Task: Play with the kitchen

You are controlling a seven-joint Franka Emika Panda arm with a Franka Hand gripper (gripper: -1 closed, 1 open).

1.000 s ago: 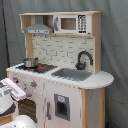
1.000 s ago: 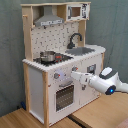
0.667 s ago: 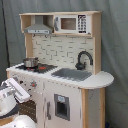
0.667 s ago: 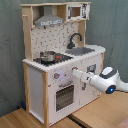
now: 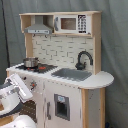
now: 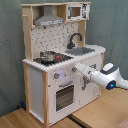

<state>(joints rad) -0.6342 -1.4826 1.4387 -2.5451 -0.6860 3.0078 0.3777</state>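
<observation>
One arm [image 6: 102, 76] reaches the kitchen [image 6: 60, 55] knobs [image 6: 56, 76].

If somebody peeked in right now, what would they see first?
First the big toy kitchen, white and wood, filling the middle in both exterior views. Next the white robot arm reaching in from the second exterior view's right toward the knobs on the front. After that, the shiny pot on the hob and the black faucet by the sink.
</observation>
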